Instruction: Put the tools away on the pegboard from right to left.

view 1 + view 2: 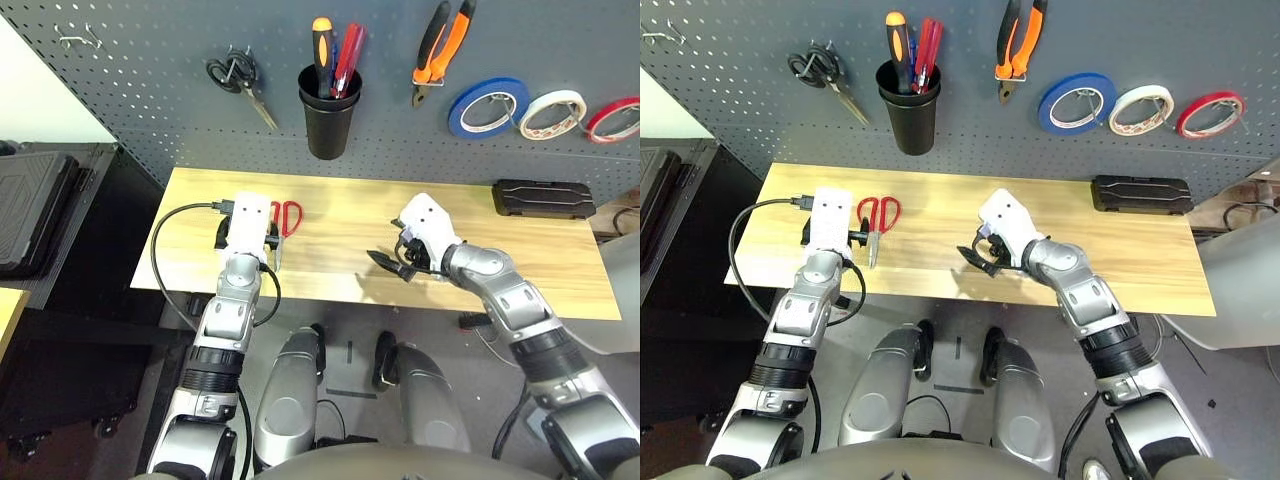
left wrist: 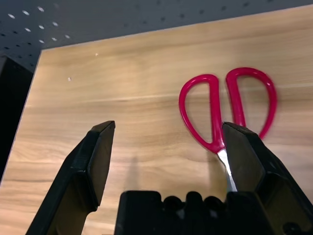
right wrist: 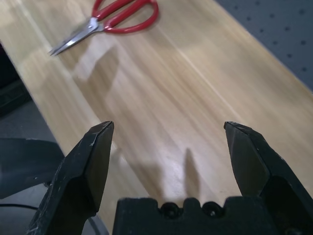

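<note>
Head view: scissors (image 1: 285, 222) flat on table (image 1: 340, 215), pegboard (image 1: 150, 90) behind; left wrist: left gripper (image 2: 168, 147) agape, off-centre beside handles, liable to miss or nudge; right wrist: right gripper (image 3: 168, 134) agape, empty.

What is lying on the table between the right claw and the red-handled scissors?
Nothing: bare table separates the right claw from the red-handled scissors, seen in the right wrist view.
</note>
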`<act>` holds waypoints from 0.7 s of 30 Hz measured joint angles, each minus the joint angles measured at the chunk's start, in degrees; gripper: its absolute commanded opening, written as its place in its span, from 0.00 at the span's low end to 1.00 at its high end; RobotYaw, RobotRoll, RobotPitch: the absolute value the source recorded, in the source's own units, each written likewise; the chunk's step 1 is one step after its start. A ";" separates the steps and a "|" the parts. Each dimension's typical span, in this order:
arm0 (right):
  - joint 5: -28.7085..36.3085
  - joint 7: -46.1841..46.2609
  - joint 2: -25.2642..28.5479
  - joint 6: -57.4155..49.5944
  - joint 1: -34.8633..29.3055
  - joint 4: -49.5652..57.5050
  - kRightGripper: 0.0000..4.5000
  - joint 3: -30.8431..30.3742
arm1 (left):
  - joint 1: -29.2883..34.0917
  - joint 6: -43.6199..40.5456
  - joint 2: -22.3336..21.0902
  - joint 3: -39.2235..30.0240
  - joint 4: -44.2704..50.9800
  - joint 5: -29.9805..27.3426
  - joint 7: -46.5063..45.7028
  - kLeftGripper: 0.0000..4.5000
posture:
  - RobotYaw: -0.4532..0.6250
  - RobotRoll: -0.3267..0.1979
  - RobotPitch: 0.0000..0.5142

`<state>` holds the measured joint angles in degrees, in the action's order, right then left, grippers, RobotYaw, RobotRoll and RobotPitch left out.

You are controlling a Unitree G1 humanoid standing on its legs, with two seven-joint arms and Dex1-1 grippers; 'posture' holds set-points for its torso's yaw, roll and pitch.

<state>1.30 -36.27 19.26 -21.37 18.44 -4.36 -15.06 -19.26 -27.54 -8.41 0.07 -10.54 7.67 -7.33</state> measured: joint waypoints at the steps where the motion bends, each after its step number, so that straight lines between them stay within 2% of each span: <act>1: -0.06 -0.05 -0.14 0.04 -0.08 -0.15 1.00 -0.29 | -0.74 0.57 0.03 -0.30 -1.24 -0.01 -0.13 0.99 | 0.59 0.62 0.63; 11: -2.48 1.19 -3.86 0.37 0.34 -3.26 1.00 -3.00 | -9.67 3.36 0.16 -3.60 -17.20 -0.10 -4.10 0.99 | 0.57 0.62 0.62; 21: -3.39 2.57 -5.25 1.07 1.30 -4.93 1.00 -3.16 | -17.19 10.42 -0.28 -5.11 -34.54 -0.76 -6.11 0.99 | 0.54 0.62 0.58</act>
<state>-2.09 -33.71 14.01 -20.30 19.74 -9.29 -18.22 -36.45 -17.12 -8.69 -5.03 -45.08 6.91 -13.44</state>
